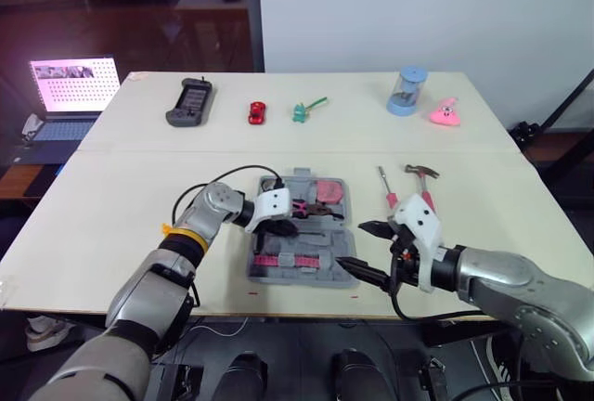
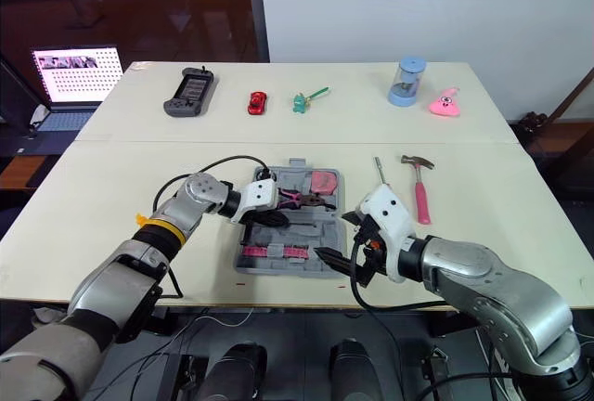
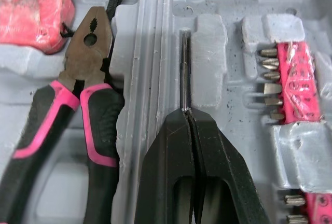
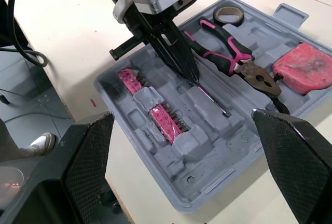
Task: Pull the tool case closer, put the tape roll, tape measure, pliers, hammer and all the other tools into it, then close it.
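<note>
The grey tool case (image 1: pixel 269 276) lies open at the table's front middle. In it are a pink tape measure (image 3: pixel 31 11), pink-handled pliers (image 3: pixel 88 42), a tape roll (image 4: pixel 228 14) and a pink bit holder (image 3: pixel 293 79). My left gripper (image 1: pixel 283 227) reaches into the case, shut on a thin metal shaft (image 3: pixel 184 68) that lies in a moulded slot. My right gripper (image 1: pixel 357 245) hangs open just off the case's front right corner, holding nothing. A pink-handled hammer (image 1: pixel 424 187) and a screwdriver (image 1: pixel 385 187) lie on the table right of the case.
Along the table's far side sit a handheld console (image 1: pixel 189 101), a red toy car (image 1: pixel 257 112), a green toy (image 1: pixel 304 110), a blue cylinder (image 1: pixel 406 91) and a pink toy (image 1: pixel 445 112). A laptop (image 1: pixel 70 95) stands off the table's left.
</note>
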`<state>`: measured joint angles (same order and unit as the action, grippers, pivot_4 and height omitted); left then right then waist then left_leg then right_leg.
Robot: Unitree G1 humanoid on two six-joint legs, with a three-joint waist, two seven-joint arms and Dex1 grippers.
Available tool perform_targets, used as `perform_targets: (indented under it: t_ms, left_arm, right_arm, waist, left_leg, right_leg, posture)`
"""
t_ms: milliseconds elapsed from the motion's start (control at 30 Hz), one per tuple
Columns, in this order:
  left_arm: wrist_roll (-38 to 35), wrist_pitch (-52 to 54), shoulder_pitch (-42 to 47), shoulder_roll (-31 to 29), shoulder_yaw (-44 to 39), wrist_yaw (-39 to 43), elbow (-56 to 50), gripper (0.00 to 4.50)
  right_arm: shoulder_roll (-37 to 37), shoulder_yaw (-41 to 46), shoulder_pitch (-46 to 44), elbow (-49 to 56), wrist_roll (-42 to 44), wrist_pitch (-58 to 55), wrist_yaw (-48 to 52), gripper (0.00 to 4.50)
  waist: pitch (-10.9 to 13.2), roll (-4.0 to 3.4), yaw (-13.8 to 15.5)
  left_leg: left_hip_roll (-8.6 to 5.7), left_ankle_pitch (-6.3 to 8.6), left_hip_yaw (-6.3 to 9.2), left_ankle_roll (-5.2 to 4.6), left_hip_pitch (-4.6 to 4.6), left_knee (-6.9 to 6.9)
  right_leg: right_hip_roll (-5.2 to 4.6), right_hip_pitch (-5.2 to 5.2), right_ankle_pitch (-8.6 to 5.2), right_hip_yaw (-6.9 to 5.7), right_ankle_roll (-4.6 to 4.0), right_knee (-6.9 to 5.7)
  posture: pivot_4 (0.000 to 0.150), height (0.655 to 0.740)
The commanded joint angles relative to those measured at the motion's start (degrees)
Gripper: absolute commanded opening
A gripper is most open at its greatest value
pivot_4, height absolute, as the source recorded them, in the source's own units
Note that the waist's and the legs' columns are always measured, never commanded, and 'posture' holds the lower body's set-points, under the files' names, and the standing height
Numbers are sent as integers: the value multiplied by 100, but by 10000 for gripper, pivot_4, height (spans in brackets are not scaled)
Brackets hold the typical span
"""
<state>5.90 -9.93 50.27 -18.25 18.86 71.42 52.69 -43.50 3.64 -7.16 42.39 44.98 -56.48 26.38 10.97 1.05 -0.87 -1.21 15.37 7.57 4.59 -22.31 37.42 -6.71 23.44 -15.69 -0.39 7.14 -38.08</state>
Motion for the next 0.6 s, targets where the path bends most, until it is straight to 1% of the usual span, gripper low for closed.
perform_targets:
  t_ms: [33, 167, 200, 267, 300, 333, 400, 433, 467, 500, 600]
  left_arm:
    - [-382, 144, 3, -126, -342, 215, -454, 474]
    - [-760, 436, -184, -664, -796, 308, -1054, 474]
    - [-811, 489, -274, -819, -894, 275, -1159, 2813]
    - [-868, 598, -428, -1062, -1040, 198, -1352, 8425]
    - [-932, 664, -535, -1201, -1130, 224, -1466, 12948]
    - [-983, 721, -612, -1289, -1177, 247, -1560, 18529]
    - [-1262, 883, -941, -1579, -1560, 207, -1711, 30718]
    - [-1351, 902, -1127, -1716, -1723, 152, -1756, 35733]
    - [-1454, 939, -1333, -1846, -1903, 86, -1794, 39037]
    - [-1515, 965, -1465, -1922, -1995, 38, -1833, 44667]
    - [-1688, 1007, -2081, -2229, -2319, -67, -2176, 44667]
  right_arm:
    - [-117, 291, 139, 20, -42, 208, 187, 45000]
    - [-306, 818, 842, -245, -290, 692, 632, 45000]
    - [-354, 974, 1048, -348, -382, 860, 760, 45000]
    - [-400, 1197, 1352, -498, -555, 1139, 950, 45000]
    - [-338, 1352, 1483, -607, -617, 1290, 988, 45000]
    - [-280, 1452, 1562, -680, -649, 1396, 1010, 45000]
    - [-67, 1871, 1975, -1103, -771, 1865, 1214, 45000]
    - [-4, 2041, 2213, -1343, -909, 2126, 1321, 45000]
    - [72, 2230, 2452, -1601, -1035, 2418, 1462, 45000]
    - [117, 2333, 2593, -1763, -1121, 2624, 1562, 45000]
    - [309, 2824, 2998, -2310, -1262, 3276, 1831, 45000]
  waist:
    - [1, 1, -1]
    - [1, 2, -17]
    - [1, 1, -32]
    - [-2, -3, -30]
    - [-2, -3, -27]
    - [-2, -3, -23]
    - [-1, -2, -12]
    - [-1, -2, -5]
    - [-1, -2, -4]
    - [-1, -2, -4]
    - [0, -5, -5]
  left_leg:
    - [0, 0, 1, 0, -1, 0]
    - [0, 0, 1, 0, -2, -2]
    - [0, 0, 1, 0, -1, -3]
    - [1, 0, 0, 0, 3, -6]
    - [1, 0, 0, 0, 5, -7]
    - [1, 0, 0, 0, 4, -6]
    - [1, 0, 0, 0, 4, -5]
    - [1, 0, 1, 0, 4, -6]
    - [1, 0, 1, 0, 4, -6]
    - [1, 0, 1, 0, 3, -9]
    - [1, 1, -1, -2, 5, -10]
  right_leg:
    - [0, 2, 0, 0, 0, 0]
    - [0, 3, 0, 0, 0, 1]
    - [0, 3, 0, 0, 0, 1]
    - [1, 2, 0, 0, 0, -1]
    - [0, 1, 0, 0, 0, -1]
    - [1, 1, 0, 0, 0, -1]
    - [0, -1, 0, 0, 0, -1]
    - [0, -1, 0, 0, 0, 0]
    - [0, -1, 0, 0, 0, 0]
    - [0, 1, 0, 0, 0, 2]
    - [0, 0, 0, 2, 0, 2]
  posture:
    - [1500, 6902]
    - [1500, 6902]
    - [1500, 6902]
    - [1500, 6902]
    - [1500, 6902]
    - [1500, 6902]
    - [1500, 6902]
    - [1500, 6902]
    - [1500, 6902]
    - [1500, 6902]
    - [1500, 6902]
